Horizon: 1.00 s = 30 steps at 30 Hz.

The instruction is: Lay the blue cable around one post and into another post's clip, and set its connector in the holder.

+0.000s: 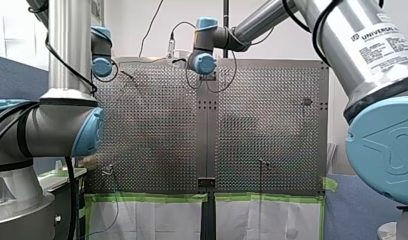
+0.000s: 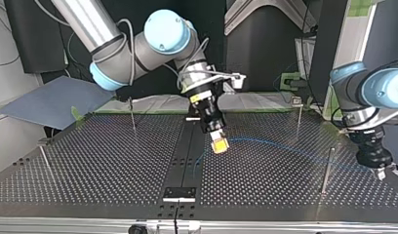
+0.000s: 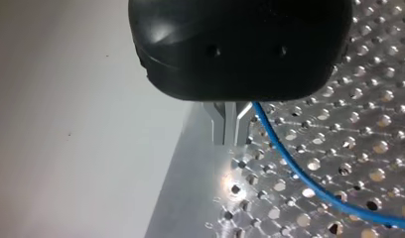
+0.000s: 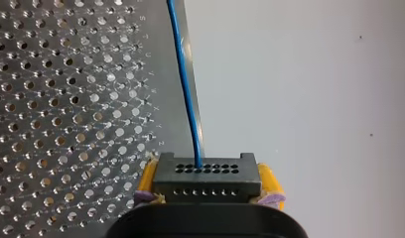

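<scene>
Posts: four thin uprights stand on the table [image 2: 89, 165] in the top view: left-edge post [image 2: 45, 158], back-left post [image 2: 132, 116], back-right post [image 2: 298, 117], front-right post [image 2: 327, 169].
Cable line: the blue cable [image 2: 280, 144] spans low from my right gripper [image 2: 219, 145] to my left gripper [image 2: 381, 173], passing between the back-right and front-right posts and barring that side.
Centre: my right gripper, clamped on the connector [image 4: 205, 178], hangs just right of the black centre strip [image 2: 185, 146].
Open room: a wide perforated surface between the left-edge post and the centre strip.
</scene>
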Each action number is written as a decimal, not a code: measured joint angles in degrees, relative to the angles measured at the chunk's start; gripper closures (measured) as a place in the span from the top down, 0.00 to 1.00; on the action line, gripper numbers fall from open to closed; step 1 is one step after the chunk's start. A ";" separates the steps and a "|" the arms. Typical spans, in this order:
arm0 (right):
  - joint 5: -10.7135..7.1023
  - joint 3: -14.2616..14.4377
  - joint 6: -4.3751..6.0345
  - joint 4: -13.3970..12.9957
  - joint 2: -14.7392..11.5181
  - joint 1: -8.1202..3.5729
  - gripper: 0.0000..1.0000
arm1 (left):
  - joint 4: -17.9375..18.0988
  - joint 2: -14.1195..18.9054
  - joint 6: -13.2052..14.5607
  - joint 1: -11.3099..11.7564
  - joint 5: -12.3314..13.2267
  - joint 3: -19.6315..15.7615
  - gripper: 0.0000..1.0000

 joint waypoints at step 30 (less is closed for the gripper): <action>-0.11 -6.49 -1.07 3.42 4.91 0.39 0.00 | 0.67 -5.74 -4.33 1.00 4.71 1.96 0.13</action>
